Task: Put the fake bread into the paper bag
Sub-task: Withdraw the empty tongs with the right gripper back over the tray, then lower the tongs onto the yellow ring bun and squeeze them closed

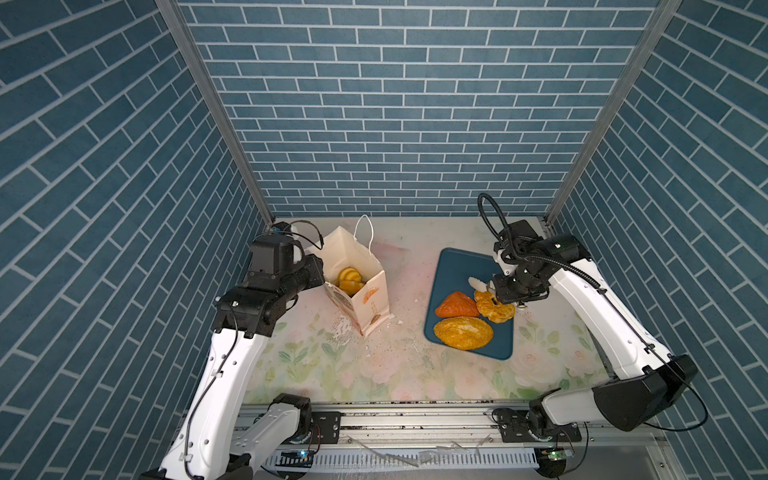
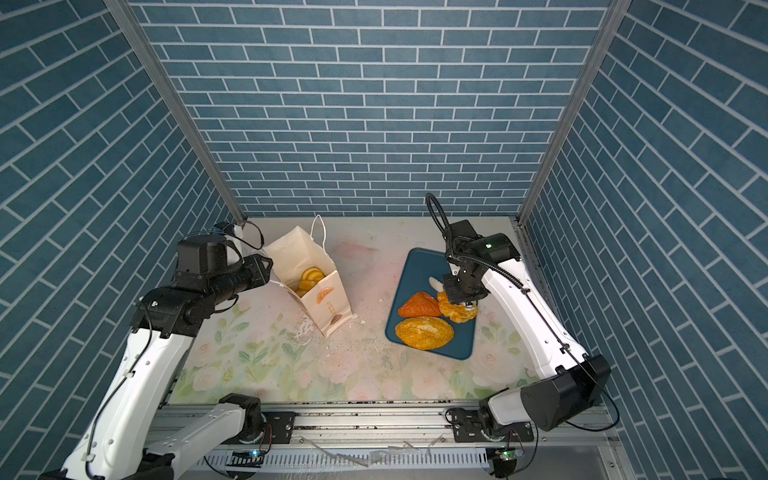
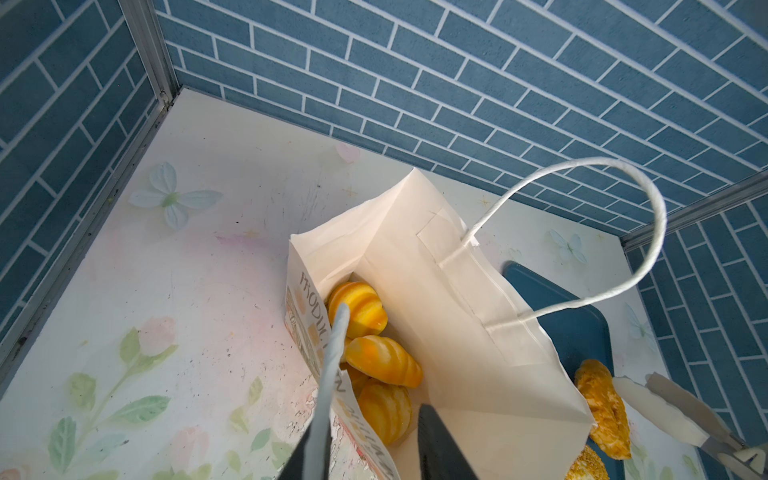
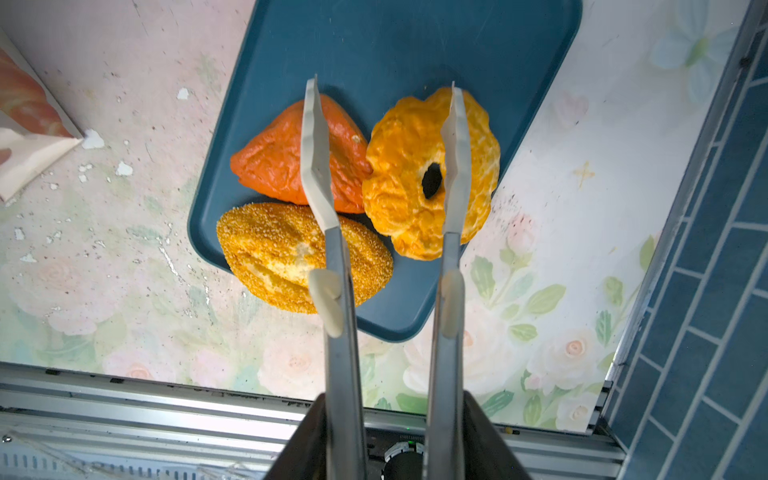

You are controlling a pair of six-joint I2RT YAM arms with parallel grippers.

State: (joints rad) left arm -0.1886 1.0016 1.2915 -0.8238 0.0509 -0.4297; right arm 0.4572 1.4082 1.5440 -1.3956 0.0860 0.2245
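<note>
1. Hovering over the dark blue rectangular tray [image 4: 478,50], my right gripper [image 4: 384,89] stands open, its tong tips over the reddish triangle and the glossy orange ring pastry [image 4: 399,199].
2. My left gripper [image 3: 374,419] stands part open at the cream-white paper bag [image 3: 436,291] wall (buns inside).

- Our right pincer [image 4: 384,89] hangs over the dark blue tray [image 4: 415,37], its two long blades parted.
- One blade crosses the reddish triangle [image 4: 274,162]; its mate lies across the ring pastry [image 4: 399,191], beside the ring's dark hole.
- We see the seeded oval loaf [image 4: 270,253] on the tray, touching the triangle.
- A corner of the paper bag [image 4: 25,141] stands on the flowered surface [image 4: 104,270], amid white flakes.
</note>
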